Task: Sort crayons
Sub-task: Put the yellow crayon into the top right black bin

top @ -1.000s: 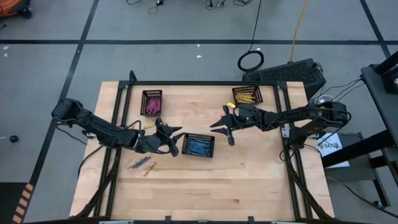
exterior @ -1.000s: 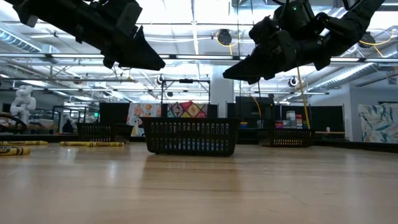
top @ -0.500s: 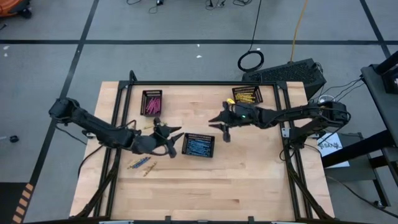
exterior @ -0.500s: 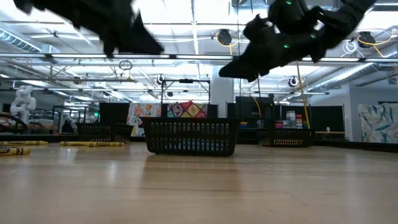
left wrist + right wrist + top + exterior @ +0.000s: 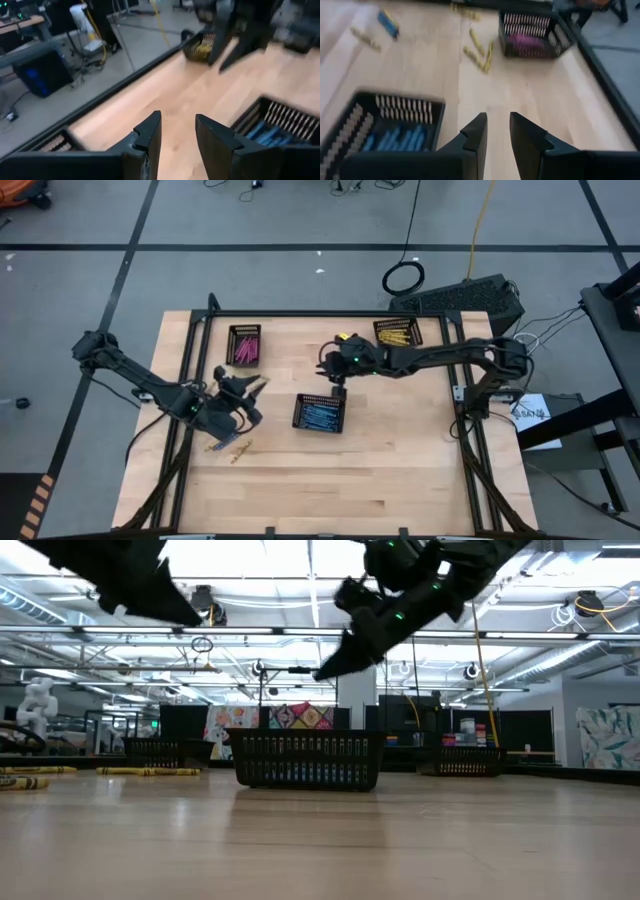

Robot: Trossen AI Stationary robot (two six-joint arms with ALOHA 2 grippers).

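Three black mesh trays stand on the wooden table: one with pink crayons (image 5: 244, 345) at the far left, one with yellow crayons (image 5: 398, 332) at the far right, and one with blue crayons (image 5: 320, 412) in the middle. Loose crayons (image 5: 231, 445) lie near the left front, and more yellow ones (image 5: 477, 50) lie near the pink tray. My left gripper (image 5: 177, 131) hangs open above the table, left of the blue tray. My right gripper (image 5: 498, 129) hangs open just beyond the blue tray's far side. Neither has anything between its fingers.
A black metal frame (image 5: 300, 313) runs along the table's far and side edges. Bare wood lies across the table's near half (image 5: 340, 480). In the low view, loose crayons (image 5: 25, 778) lie at the left, with the room behind.
My left gripper has drawn back from the blue tray toward the table's left edge, risen and tipped nearer level. My right gripper has gone toward the table's left, past the blue tray's far side, staying about as high and tipping more steeply down. The trays and crayons have stayed put.
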